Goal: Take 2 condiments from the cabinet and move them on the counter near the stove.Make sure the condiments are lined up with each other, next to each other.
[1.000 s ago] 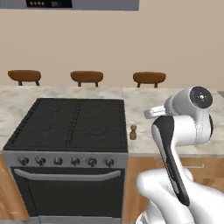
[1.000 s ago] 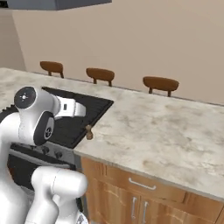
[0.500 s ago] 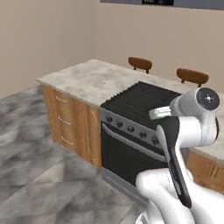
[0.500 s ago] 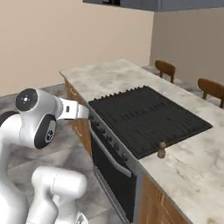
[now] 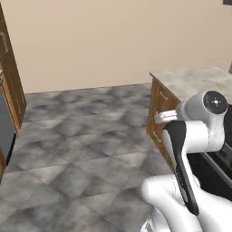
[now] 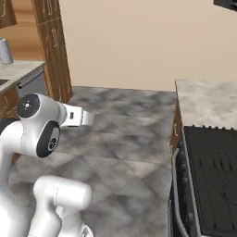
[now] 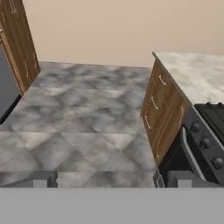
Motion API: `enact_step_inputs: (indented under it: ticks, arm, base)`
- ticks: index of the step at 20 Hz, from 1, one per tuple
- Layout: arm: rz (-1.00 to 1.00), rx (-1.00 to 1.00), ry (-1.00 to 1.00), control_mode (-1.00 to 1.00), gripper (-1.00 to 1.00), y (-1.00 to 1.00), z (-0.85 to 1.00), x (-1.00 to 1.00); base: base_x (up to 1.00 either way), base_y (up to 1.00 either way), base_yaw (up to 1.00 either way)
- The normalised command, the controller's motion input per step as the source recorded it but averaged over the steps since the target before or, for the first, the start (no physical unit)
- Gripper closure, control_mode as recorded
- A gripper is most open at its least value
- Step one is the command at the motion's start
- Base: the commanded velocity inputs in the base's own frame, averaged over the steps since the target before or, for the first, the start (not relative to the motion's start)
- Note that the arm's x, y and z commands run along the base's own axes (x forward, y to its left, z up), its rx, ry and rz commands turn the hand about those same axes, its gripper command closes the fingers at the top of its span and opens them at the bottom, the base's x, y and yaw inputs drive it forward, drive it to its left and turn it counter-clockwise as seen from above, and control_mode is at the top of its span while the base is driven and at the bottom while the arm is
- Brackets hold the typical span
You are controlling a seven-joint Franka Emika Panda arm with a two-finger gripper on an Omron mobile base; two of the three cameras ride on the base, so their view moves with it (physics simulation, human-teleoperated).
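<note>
A grey marbled floor (image 5: 86, 136) takes up most of the scene, running back to a plain beige wall (image 5: 104, 41). On the right stands the counter (image 6: 203, 99), its beige-grey stone top ending in a pale edge toward the open floor, with wooden drawer fronts (image 7: 157, 107) below carrying small silver pulls. Just nearer than that stone stretch sits the stove (image 6: 215, 178), its black grated cooktop flush beside the counter; from the hand's camera its steel front shows round knobs (image 7: 205, 143) and a bar handle (image 7: 188, 151).

On the far left a tall brown wooden unit (image 6: 53, 46) stands against the wall, and beside it a second stretch of counter (image 6: 18, 69) carries a grey cylinder (image 6: 5, 51). No condiment can be made out on the parts of either counter that show.

The white arm is folded near the base. The hand (image 7: 111, 179) points out over the floor, its two dark fingers (image 7: 41, 179) spread wide with nothing between them.
</note>
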Motion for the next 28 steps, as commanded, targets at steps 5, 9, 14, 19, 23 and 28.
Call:
enact_step_inputs:
  ticks: [5,9,14,19,23,28]
  arm:
    - [0.00,0.00,0.00,1.00,-1.00,0.00,0.00,0.00]
    - [0.00,0.00,0.00,1.00,-1.00,0.00,0.00,0.00]
    - [0.00,0.00,0.00,1.00,-1.00,0.00,0.00,0.00]
    - [0.00,0.00,0.00,1.00,-1.00,0.00,0.00,0.00]
    - [0.00,0.00,0.00,1.00,-1.00,0.00,0.00,0.00]
    - [0.00,0.00,0.00,1.00,-1.00,0.00,0.00,0.00]
  base:
    - [-0.15,0.42,0.65]
    - [0.00,0.00,0.01]
    - [0.16,0.73,0.38]
    - [-0.43,0.35,0.99]
    - [-0.39,0.19,1.00]
    - [0.12,0.14,0.84]
